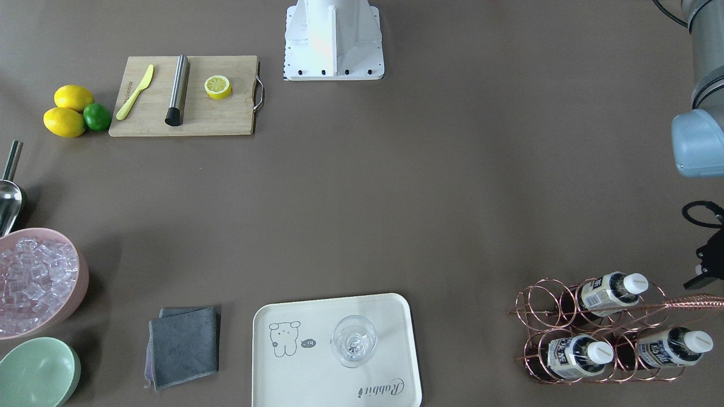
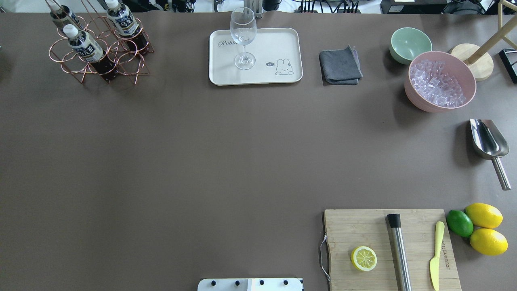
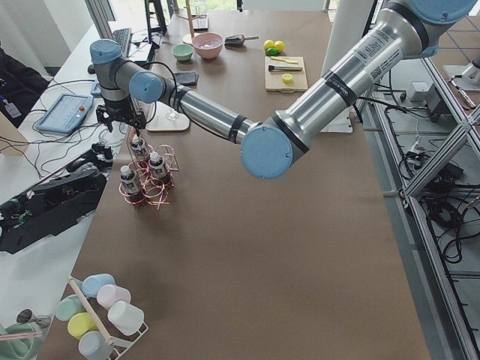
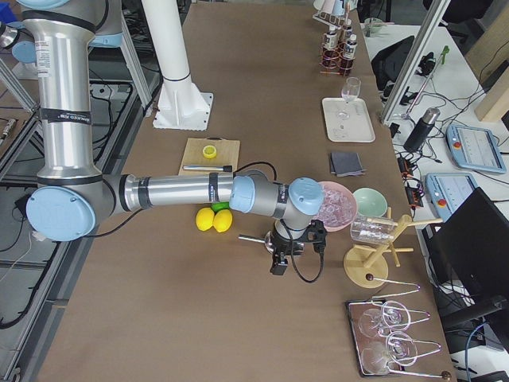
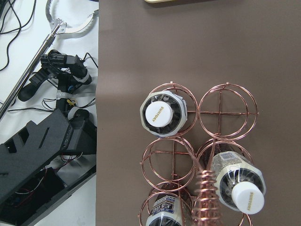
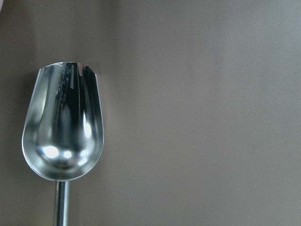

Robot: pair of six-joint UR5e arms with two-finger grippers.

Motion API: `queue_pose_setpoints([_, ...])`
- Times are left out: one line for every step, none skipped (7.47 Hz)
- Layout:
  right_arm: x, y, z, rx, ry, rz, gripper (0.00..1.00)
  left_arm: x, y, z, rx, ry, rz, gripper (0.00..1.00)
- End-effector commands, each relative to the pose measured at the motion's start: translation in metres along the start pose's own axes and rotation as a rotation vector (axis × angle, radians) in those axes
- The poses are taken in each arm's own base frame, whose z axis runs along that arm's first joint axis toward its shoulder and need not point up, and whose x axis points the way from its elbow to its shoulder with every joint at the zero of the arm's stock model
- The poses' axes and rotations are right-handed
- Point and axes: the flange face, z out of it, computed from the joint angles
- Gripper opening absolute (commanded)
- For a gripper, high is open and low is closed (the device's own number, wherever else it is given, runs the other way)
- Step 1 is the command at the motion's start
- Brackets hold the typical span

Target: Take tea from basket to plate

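Left to right across your table: the basket (image 5: 228,113) sits at the far left corner, and all three tea bottles (image 2: 85,45) are standing in its rings, caps up. Your left gripper (image 3: 129,126) hangs right above the basket, with its wrist camera looking straight down on a white cap. Its fingers are spread wide open.

Next along the far edge is the plate (image 2: 282,40), well apart from the basket, with a wine glass (image 2: 243,30) standing left of its middle. Then a grey cloth (image 2: 340,64), a green bowl (image 2: 410,44) and a pink bowl of ice (image 2: 440,81).

Over on the right, your right gripper (image 4: 278,261) hovers above the metal scoop (image 2: 486,139). Same deal, its fingers are wide open. The cutting board (image 2: 363,230) is near right
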Motion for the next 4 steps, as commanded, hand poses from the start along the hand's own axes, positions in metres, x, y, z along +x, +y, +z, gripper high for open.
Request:
queue_pose_setpoints([-0.0008,-0.0007,-0.0004,0.001,0.000,-0.002,1.00,0.0022,0.0022,0.0050,0.001,0.005,0.011,0.98])
queue_pose_setpoints([-0.0009,-0.0007,-0.0004,0.001,-0.001,-0.002,1.00,0.0023,0.0018,0.0045,0.001,0.004,0.014,0.98])
queue_pose_setpoints([-0.0029,-0.0021,-0.0029,0.007,-0.001,-0.006,1.00,0.0025,0.0008,0.0033,0.002,0.002,0.022,0.68])
queue_pose_setpoints([-0.0020,-0.0008,-0.0017,0.004,-0.001,-0.005,1.00,0.0028,-0.0002,0.0009,0.007,0.001,0.029,0.17])
